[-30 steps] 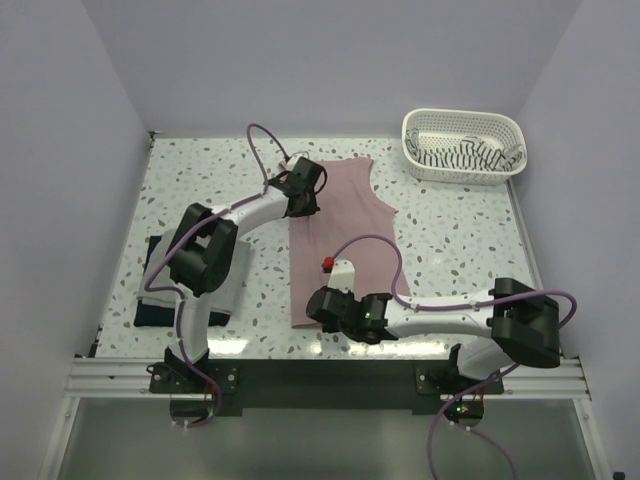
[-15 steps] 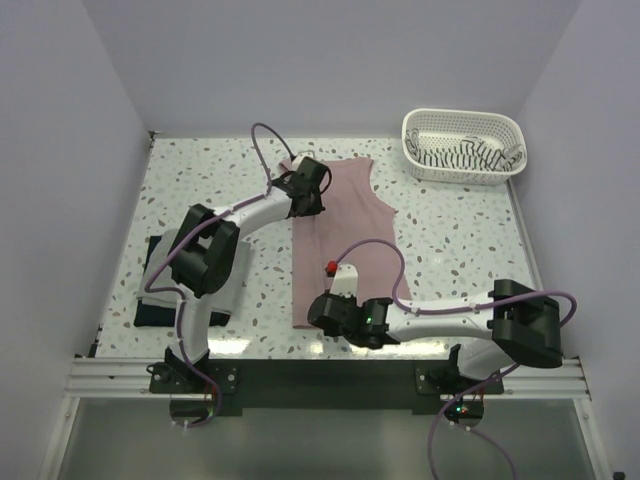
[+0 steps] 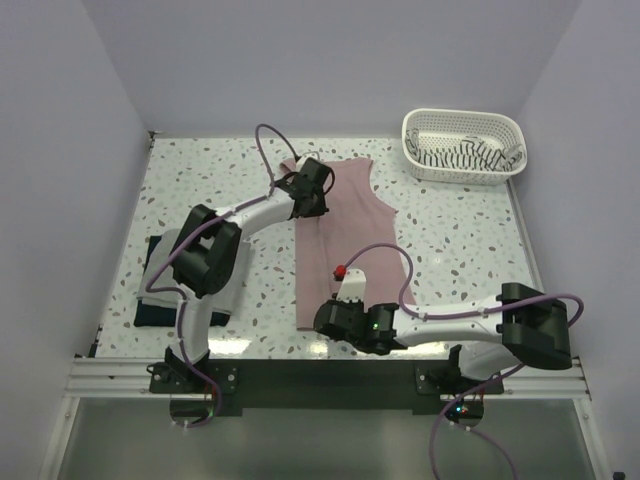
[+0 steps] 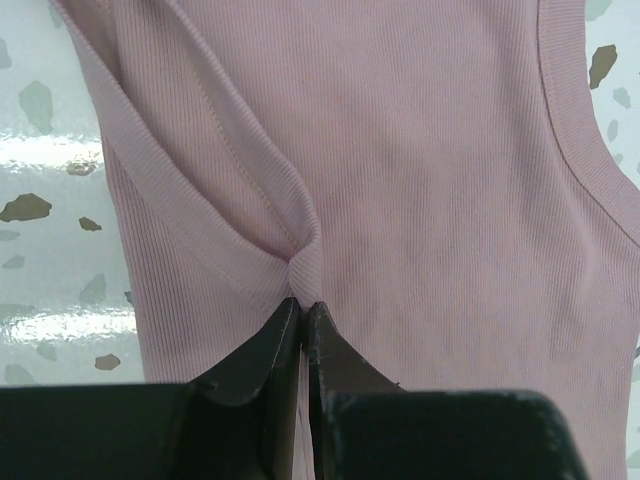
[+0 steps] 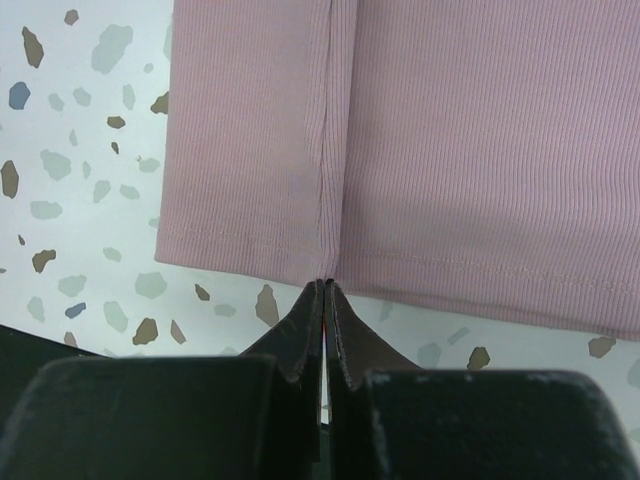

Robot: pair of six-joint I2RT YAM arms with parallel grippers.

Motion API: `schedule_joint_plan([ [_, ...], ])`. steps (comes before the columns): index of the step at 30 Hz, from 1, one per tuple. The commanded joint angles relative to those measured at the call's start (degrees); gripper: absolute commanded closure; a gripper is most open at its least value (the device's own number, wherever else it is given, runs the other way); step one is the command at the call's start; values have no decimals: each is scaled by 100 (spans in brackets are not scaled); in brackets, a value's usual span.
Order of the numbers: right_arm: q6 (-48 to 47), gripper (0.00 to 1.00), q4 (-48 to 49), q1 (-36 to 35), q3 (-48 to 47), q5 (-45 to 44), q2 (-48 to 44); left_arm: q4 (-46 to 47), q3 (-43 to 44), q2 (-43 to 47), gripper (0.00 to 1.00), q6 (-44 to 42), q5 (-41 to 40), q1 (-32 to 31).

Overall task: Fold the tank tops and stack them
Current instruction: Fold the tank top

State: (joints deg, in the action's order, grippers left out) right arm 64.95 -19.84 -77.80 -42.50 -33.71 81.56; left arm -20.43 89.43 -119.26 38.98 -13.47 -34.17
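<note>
My left claw (image 4: 303, 305) is pressed together on the pink tank top (image 4: 430, 200). It pinches a pucker of the ribbed cloth near one armhole, and folds run out from my tips. My right claw (image 5: 325, 290) is pressed together too, at the bottom hem, where a lengthwise fold line meets the edge. Whether any of the hem is caught between its tips I cannot tell.

That makes two claws on one garment. It lies flat down the middle of the speckled desk (image 3: 450, 240), with its shoulder end far from me and its hem near my bases. One long side is folded over onto the body.

I count four tank tops in all. The pink one is between my claws. A striped tank top (image 3: 465, 155) lies crumpled in the one white lattice basket (image 3: 465, 115) at the far right corner of the desk. The other two are in a pile at the near left. There a dark tank top (image 3: 158, 314) is underneath and a grey tank top (image 3: 233, 290) is on it, and my left arm hides much of both.
</note>
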Motion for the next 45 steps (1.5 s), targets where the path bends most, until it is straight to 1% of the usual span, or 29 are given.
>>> schedule_joint_plan([
  [1,273,100,-56,-60,93,-302,-114,302,268,-88,100,39,73,-81],
  [13,510,100,59,-121,348,-267,27,408,233,-475,100,31,152,-239],
  [20,563,100,129,-121,444,-259,53,443,189,-589,93,-5,143,-265],
  [25,554,100,322,-130,497,-171,158,434,154,-677,93,-13,152,-274],
  [30,387,100,603,-121,410,66,474,232,154,-774,93,39,-111,-283],
  [33,334,100,665,-130,322,119,659,127,171,-853,91,22,-173,-283],
  [36,404,100,543,-130,312,102,607,91,119,-862,88,4,-182,-283],
  [38,475,95,376,-130,374,14,389,179,31,-801,86,-31,-182,-283],
  [40,466,92,419,-130,453,5,221,214,13,-765,84,-75,-191,-283],
  [42,344,91,559,-130,506,58,97,197,22,-783,84,-136,-182,-283],
  [45,106,90,709,-130,278,111,255,188,13,-809,82,-172,-182,-283],
])
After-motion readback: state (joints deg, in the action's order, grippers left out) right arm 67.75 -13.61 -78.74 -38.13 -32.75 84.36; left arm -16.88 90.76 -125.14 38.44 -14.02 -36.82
